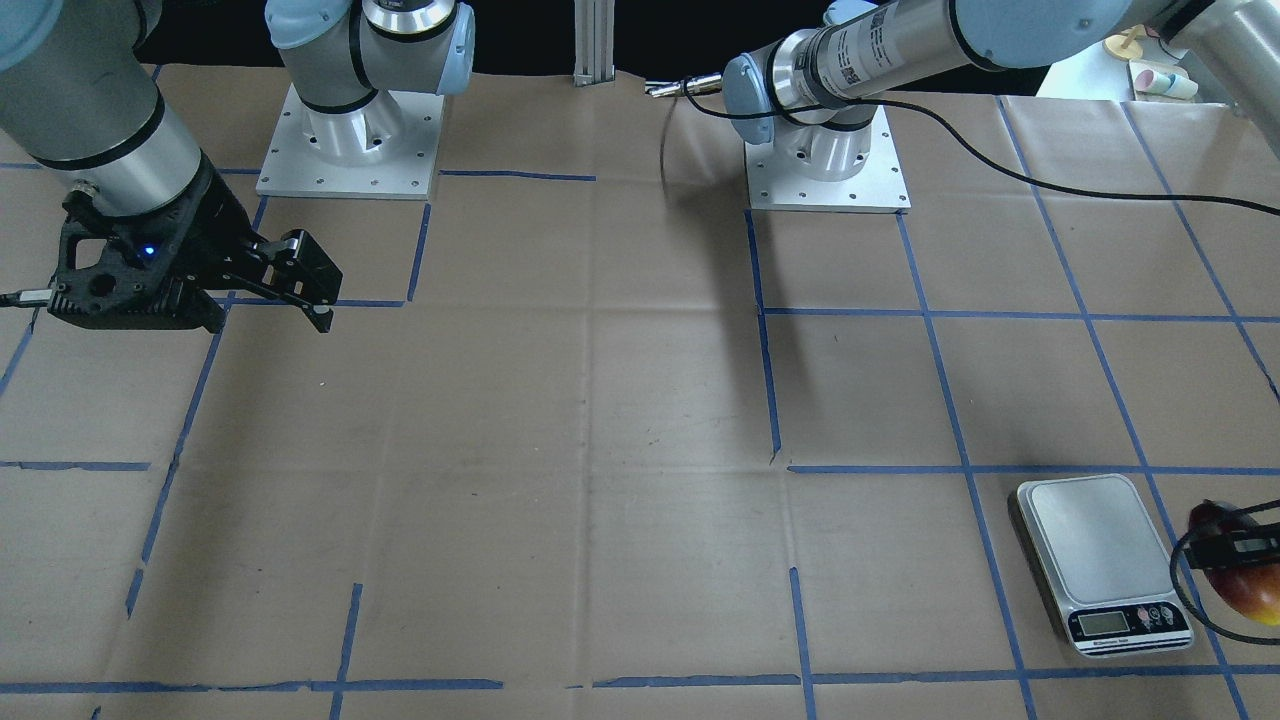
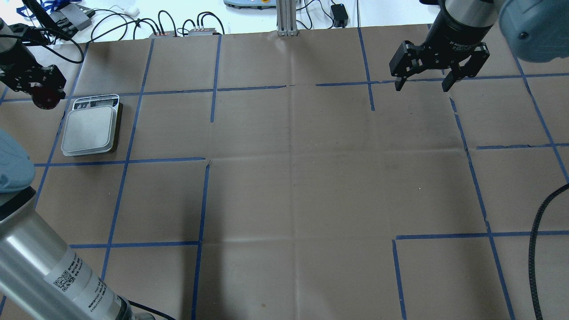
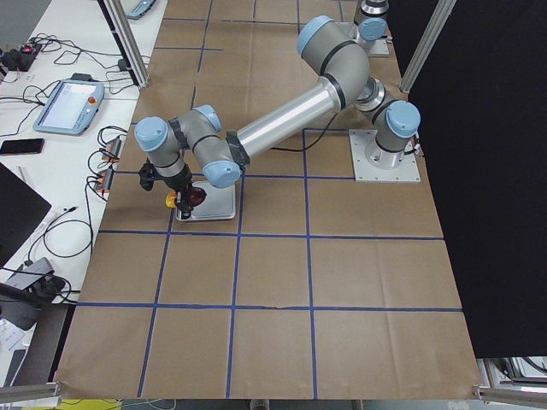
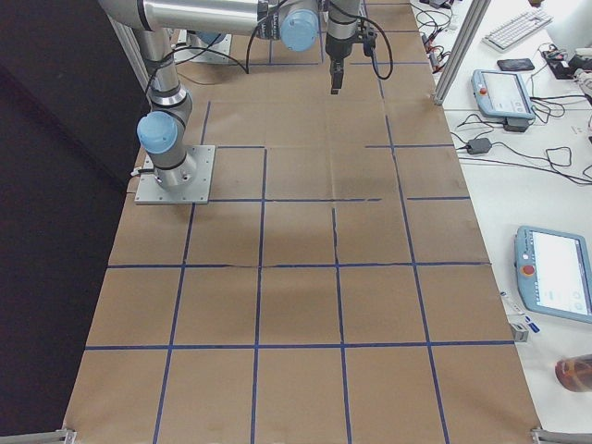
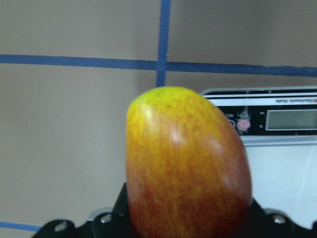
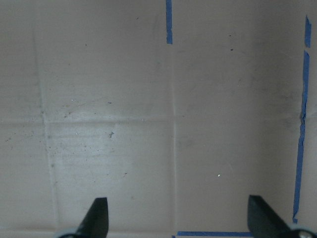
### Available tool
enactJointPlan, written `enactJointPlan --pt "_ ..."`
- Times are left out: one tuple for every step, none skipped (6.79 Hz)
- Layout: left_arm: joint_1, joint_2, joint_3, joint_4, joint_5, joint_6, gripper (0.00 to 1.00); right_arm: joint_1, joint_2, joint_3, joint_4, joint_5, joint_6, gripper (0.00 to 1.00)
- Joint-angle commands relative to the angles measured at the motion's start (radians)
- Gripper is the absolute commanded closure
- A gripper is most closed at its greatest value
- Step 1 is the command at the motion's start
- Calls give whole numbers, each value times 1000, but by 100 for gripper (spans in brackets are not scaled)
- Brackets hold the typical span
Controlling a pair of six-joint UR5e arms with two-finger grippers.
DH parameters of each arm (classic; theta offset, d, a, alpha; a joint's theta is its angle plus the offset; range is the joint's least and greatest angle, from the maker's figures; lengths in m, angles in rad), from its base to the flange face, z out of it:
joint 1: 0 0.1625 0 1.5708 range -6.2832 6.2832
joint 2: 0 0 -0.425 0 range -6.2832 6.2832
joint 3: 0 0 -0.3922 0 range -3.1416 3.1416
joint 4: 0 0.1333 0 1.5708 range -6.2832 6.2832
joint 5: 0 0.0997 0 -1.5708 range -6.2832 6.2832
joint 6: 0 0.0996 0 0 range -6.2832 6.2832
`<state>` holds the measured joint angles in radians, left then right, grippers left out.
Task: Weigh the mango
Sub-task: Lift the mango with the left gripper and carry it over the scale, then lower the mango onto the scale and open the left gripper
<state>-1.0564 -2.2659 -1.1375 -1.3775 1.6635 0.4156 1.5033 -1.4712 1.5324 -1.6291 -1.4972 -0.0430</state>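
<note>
– When we look down from above, where do we see the mango point(image 5: 188, 168)?
– We see it in the left gripper point(image 2: 43, 92), at the robot's left edge of the table point(image 2: 289, 178). The two black fingers squeeze it tight, one on each side.
– Is it on the scale point(image 2: 91, 131)?
– No. It is just beside the scale, near the end with the little screen point(image 5: 290, 120). It is not over the flat silver top.
– What does the mango look like to us?
– From the left wrist camera we see a yellow-green tip that points away from the gripper, then orange in the middle, then dark red down by the fingers. It is shiny.
– Does it touch the table?
– No. It hangs clear of the table.
– And the right gripper point(image 2: 421, 86)?
– It hangs over the table on the robot's right side, well apart from the scale and the mango. Its fingers are spread wide and grip nothing. Between them we see only the brown table top and some blue tape lines point(image 6: 299, 124)
</note>
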Motion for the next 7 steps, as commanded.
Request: enactJointPlan --pt "-25 31 -195 207 -4 -18 60 0 0 0 0 2 0 0" --pt "-22 26 -224 250 -5 -12 59 0 0 0 0 0 0 0" --pt "-22 22 -229 250 -4 -14 59 0 0 0 0 0 0 0" --pt "-23 31 -231 238 5 -15 57 0 0 0 0 0 0 0" --pt "-23 34 -234 221 5 -17 50 0 0 0 0 0 0 0" --pt "-23 37 -249 221 7 -15 25 0 0 0 0 0 0 0" --pt "-23 46 -269 229 8 -15 1 0 0 0 0 0 0 0"
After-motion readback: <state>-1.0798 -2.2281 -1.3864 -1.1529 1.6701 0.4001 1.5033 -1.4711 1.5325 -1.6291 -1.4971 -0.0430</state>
